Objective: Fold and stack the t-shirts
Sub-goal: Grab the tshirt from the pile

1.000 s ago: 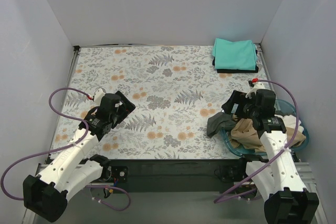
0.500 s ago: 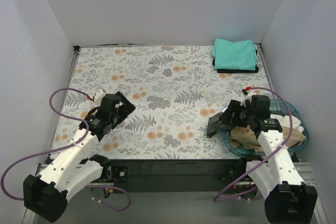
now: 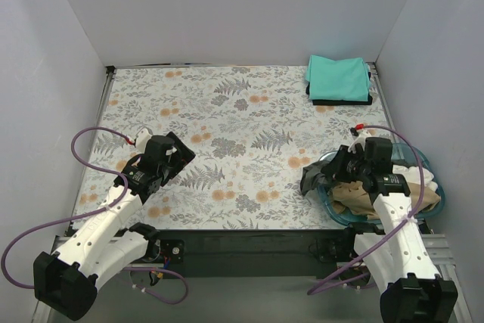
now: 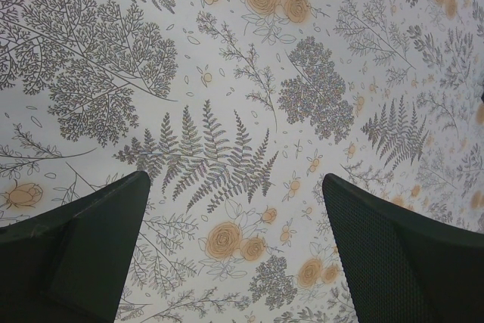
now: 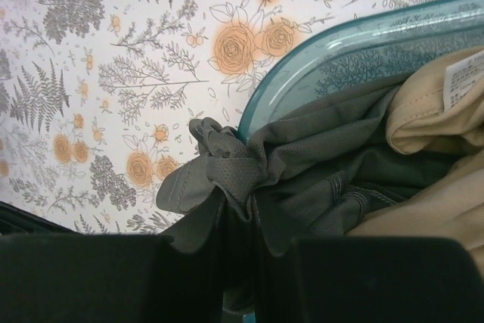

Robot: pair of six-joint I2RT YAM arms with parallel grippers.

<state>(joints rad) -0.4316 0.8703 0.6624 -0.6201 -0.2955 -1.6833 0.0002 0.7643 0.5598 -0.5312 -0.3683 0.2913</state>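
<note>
1. Spreading across the whole workspace, the floral-printed desk carries everything
2. At its near right edge sits a translucent blue basin, heaped with crumpled cloth
3. A folded teal t-shirt lies in the far right corner on top of a folded black t-shirt, of which only a near strip shows
4. A tan t-shirt is bunched inside the basin, with a white label visible in the right wrist view
5. A dark grey t-shirt hangs over the basin's left rim onto the desk
6. A white t-shirt shows at the basin's far right side
7. The right hand is clamped on a gathered fold of the dark grey t-shirt, just beside the rim
8. The left hand hovers over the floral print at the near left, fingers spread wide, holding nothing
</note>
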